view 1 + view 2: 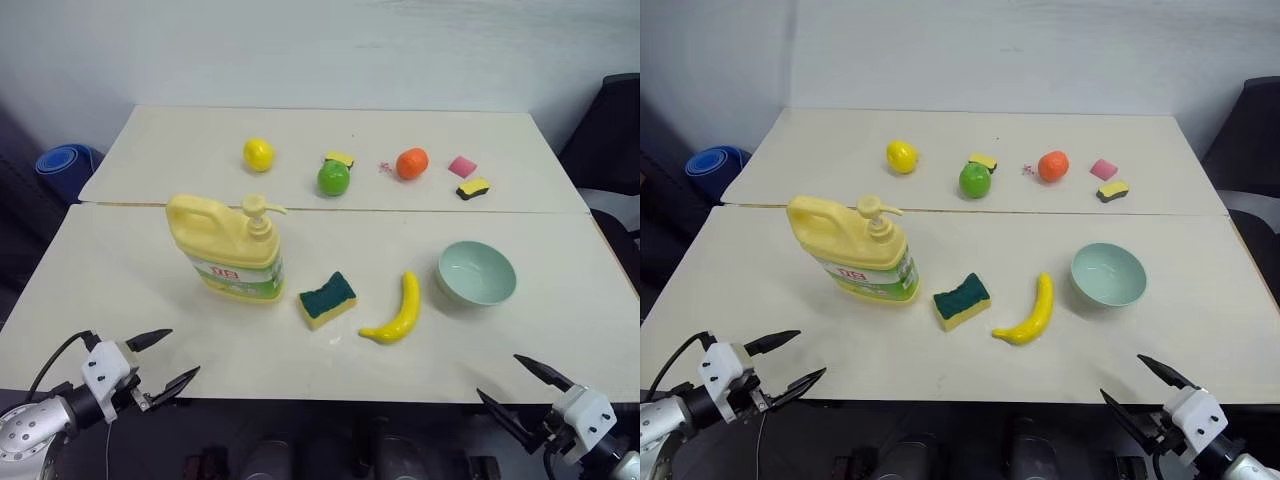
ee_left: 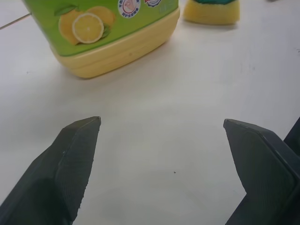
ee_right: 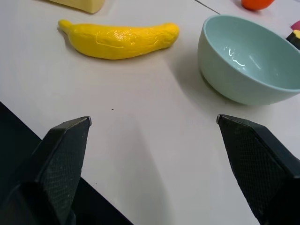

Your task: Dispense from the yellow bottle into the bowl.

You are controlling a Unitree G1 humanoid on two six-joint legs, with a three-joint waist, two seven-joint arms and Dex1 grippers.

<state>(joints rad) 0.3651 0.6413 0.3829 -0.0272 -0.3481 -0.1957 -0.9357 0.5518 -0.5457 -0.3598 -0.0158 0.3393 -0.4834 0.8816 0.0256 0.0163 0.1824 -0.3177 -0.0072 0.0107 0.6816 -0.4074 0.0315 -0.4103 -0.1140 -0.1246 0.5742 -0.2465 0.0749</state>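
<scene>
Nearest, at the counter's [image 1: 120, 280] front edge, the left claw [image 1: 160, 357] and the right claw [image 1: 512, 385] are being held wide apart and empty, well short of any object, presumably readied for a first reach; their arms are being cut off by the frame. Farther in, a banana [image 1: 394, 312] and a green-topped sponge [image 1: 327, 298] are lying between the two task things, apparently as distractors; the yellow bottle [image 1: 226, 251] is standing upright on the left, its pump nozzle pointing towards the right; the bowl [image 1: 476, 272] is resting well apart from it on the right, so the bottle will probably have to be brought over. Beyond the seam, a lemon [image 1: 258, 153], a green fruit [image 1: 333, 178], an orange [image 1: 412, 163] and small sponges are being left in a row; the label's print is too small to be read.
</scene>
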